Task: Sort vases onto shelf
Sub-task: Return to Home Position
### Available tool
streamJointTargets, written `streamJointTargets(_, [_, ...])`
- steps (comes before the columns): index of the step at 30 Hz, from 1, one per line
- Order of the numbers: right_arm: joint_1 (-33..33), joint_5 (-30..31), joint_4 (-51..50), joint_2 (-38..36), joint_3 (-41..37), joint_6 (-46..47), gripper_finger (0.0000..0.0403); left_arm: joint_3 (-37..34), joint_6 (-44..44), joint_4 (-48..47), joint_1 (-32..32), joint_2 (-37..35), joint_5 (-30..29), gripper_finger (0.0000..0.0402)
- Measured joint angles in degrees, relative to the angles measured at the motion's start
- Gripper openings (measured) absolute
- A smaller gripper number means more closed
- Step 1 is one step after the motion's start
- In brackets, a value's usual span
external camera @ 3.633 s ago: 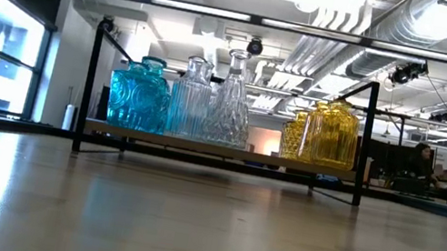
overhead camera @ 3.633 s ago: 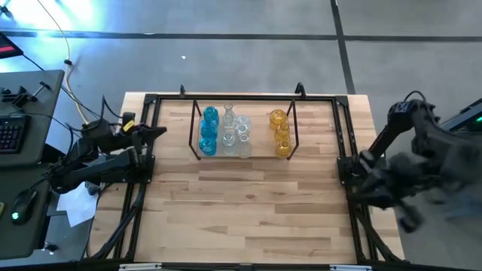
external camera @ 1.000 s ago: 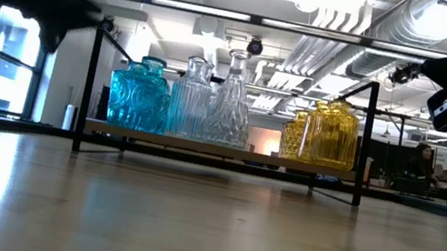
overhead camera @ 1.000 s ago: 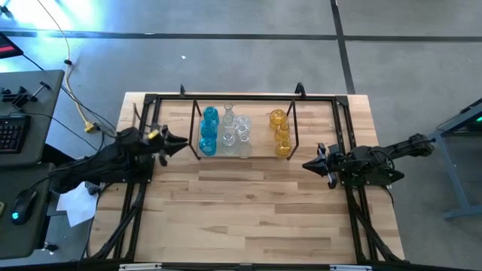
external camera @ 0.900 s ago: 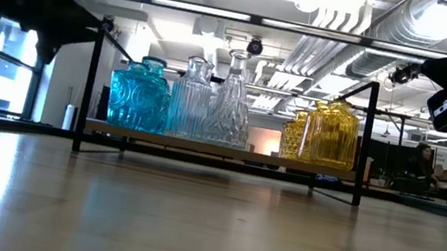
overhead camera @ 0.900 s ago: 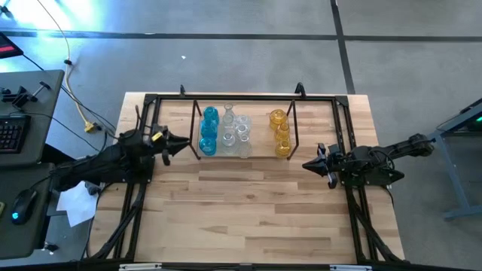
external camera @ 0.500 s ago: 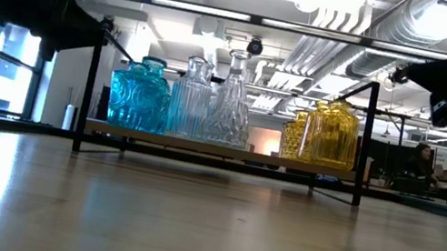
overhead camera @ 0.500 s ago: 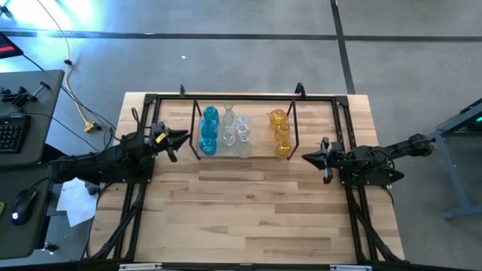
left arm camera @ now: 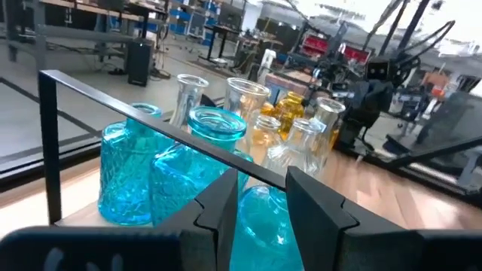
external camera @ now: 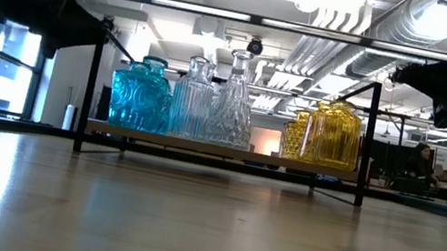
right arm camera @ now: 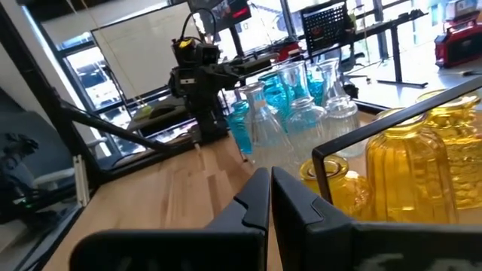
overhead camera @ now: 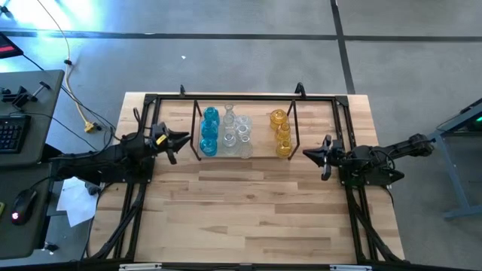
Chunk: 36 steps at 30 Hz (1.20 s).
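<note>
The shelf (overhead camera: 195, 132) stands near the table's far edge, and its wood floor (external camera: 219, 149) carries all the vases on their bases. Blue vases (overhead camera: 209, 129) fill its left end, clear ones (overhead camera: 235, 134) the middle, and amber-yellow ones (overhead camera: 281, 134) the right end. My left gripper (overhead camera: 179, 141) hovers open just left of the shelf, pointing at the blue vases (left arm camera: 218, 150). My right gripper (overhead camera: 309, 155) is shut just right of the shelf, pointing at the yellow vases (right arm camera: 410, 173). Neither touches anything.
A larger black frame (overhead camera: 151, 102) edges the table, and both arms reach in over its side rails. Bare wood (overhead camera: 241, 203) stretches from the shelf to the near edge. A desk with a keyboard (overhead camera: 11, 132) stands off the table's left.
The right gripper has shifted a little toward the far edge, level with the shelf's right end, and rolled about its axis. The left gripper has come down and closer to the shelf's left end. The vases have not moved.
</note>
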Motion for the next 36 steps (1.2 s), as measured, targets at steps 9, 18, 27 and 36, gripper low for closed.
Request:
streamJointTargets(9, [0.0,-0.66,0.0,0.02,0.0,0.09,0.0,4.47,-5.08,-19.26,0.02,0.09,-11.86,0.0101])
streamJointTargets(18, [0.0,-0.63,0.0,0.02,0.0,0.09,0.0,4.71,-4.01,-20.65,0.02,0.11,-15.74,0.0101])
streamJointTargets(27, [0.0,-0.63,0.0,0.02,0.0,0.03,0.0,4.71,-3.28,-20.32,0.04,0.07,-14.47,0.0101])
streamJointTargets(36, [0.0,-0.63,0.0,0.02,0.0,0.02,0.0,4.79,-6.04,-20.23,0.07,0.07,-12.13,0.0101])
